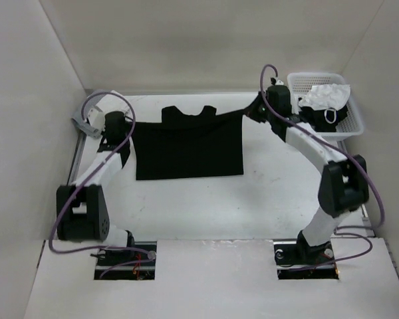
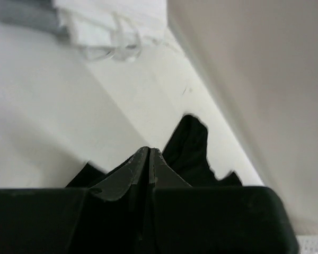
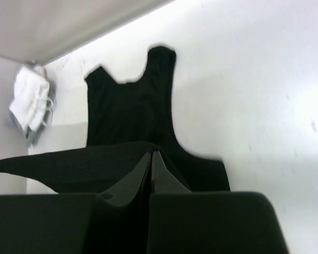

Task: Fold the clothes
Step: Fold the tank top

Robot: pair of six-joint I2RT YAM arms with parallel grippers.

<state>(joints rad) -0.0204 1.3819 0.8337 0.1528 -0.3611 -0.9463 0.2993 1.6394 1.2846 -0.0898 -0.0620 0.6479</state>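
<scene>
Shirt [image 1: 189, 149], black, sleeveless, sits mid-table [image 1: 206, 212] toward the far side, collar end pointing at the back wall, body spread flat below it. Its lifted bottom hem runs taut from one arm to the other, across the body just below the collar. Left gripper [image 2: 149, 159]: fingers fully together, black fabric bunched on both sides of the tips, so it looks pinched on the shirt's left corner. Right gripper [image 3: 151, 159]: fingers also fully together, a band of black fabric stretches from its tips off to the left, so it's clamped on the right corner, near the back wall. Right wrist view shows the collar and both shoulder tabs lying flat on the table beyond the held edge. Grey-and-white cloth pile [image 1: 82, 123] is in the far left corner, just beside the left wrist, clear of the shirt. White basket [image 1: 316, 74] sits far right behind the right arm, holding crumpled white cloth [image 1: 326, 93] and something dark I can't identify
</scene>
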